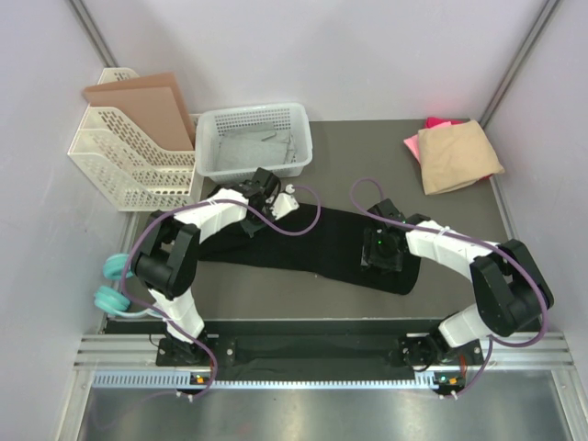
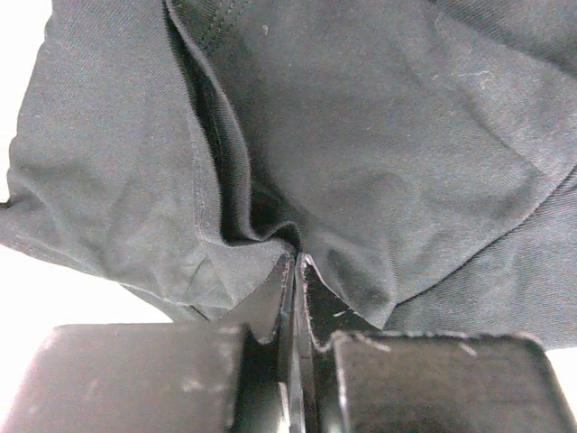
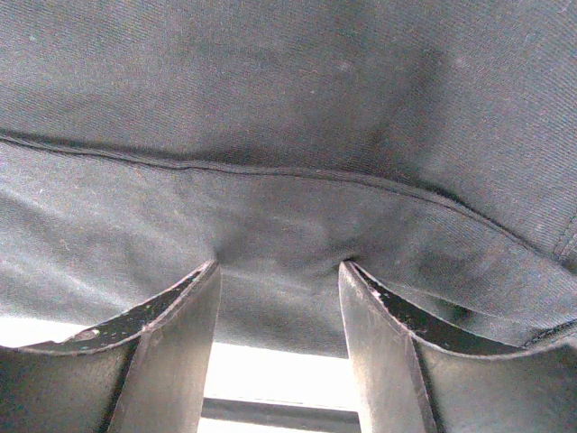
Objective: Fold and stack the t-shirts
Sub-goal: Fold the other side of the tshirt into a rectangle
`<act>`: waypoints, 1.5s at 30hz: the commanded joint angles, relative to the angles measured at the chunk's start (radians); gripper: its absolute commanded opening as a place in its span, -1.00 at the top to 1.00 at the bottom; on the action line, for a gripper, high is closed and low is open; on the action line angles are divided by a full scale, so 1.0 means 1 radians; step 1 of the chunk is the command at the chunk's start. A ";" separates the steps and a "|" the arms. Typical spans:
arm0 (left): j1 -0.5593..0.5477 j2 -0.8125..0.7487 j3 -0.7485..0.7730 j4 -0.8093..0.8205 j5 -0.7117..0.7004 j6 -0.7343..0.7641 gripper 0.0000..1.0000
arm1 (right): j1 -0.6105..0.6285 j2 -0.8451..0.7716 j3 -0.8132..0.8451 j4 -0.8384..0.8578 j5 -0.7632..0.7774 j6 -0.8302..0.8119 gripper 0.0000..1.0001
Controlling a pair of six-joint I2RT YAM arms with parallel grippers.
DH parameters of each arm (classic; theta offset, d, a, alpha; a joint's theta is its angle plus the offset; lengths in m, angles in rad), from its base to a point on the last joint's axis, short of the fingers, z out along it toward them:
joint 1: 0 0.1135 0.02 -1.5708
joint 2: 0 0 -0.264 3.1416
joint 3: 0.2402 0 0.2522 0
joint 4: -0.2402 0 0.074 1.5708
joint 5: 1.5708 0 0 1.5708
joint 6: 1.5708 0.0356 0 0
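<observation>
Dark tabletop, and up front the black t-shirt lies stretched across it: left gripper pinched tight on a fold, right gripper spread wide (tips pressing cloth). Far right, the tan t-shirt covers a pink one.

Left pincer tight together, right pincer wide apart.
</observation>
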 commanded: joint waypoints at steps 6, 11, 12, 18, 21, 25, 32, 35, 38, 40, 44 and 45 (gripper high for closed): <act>0.030 -0.007 0.038 0.065 -0.053 0.041 1.00 | -0.003 0.038 -0.046 0.057 -0.006 -0.009 -0.11; 0.057 0.032 0.135 0.090 -0.116 0.085 1.00 | -0.003 0.042 -0.042 0.055 -0.004 -0.012 -0.11; 0.058 0.046 0.152 0.091 -0.134 0.103 1.00 | -0.003 0.042 -0.040 0.057 -0.004 -0.012 -0.11; 0.056 0.096 0.239 0.098 -0.171 0.153 1.00 | -0.005 0.041 -0.042 0.060 -0.004 -0.012 -0.11; 0.056 0.116 0.244 0.110 -0.191 0.171 1.00 | -0.005 0.041 -0.049 0.063 -0.004 -0.012 -0.11; 0.058 0.128 0.216 0.171 -0.235 0.217 1.00 | -0.008 0.044 -0.059 0.068 -0.006 -0.013 -0.11; 0.065 0.176 0.224 0.288 -0.309 0.314 1.00 | -0.009 0.044 -0.062 0.072 -0.007 -0.012 -0.11; 0.065 0.204 0.265 0.297 -0.318 0.321 1.00 | -0.009 0.042 -0.068 0.075 -0.009 -0.010 -0.11; 0.065 0.225 0.299 0.315 -0.325 0.331 1.00 | -0.009 0.038 -0.071 0.075 -0.010 -0.007 -0.11; 0.065 0.233 0.314 0.325 -0.332 0.334 1.00 | -0.009 0.036 -0.077 0.077 -0.009 -0.007 -0.11; 0.065 0.230 0.290 0.376 -0.354 0.352 -0.31 | -0.009 0.035 -0.082 0.078 -0.009 -0.007 -0.11; 0.065 0.225 0.270 0.389 -0.357 0.354 -0.72 | -0.011 0.036 -0.082 0.080 -0.009 -0.007 -0.11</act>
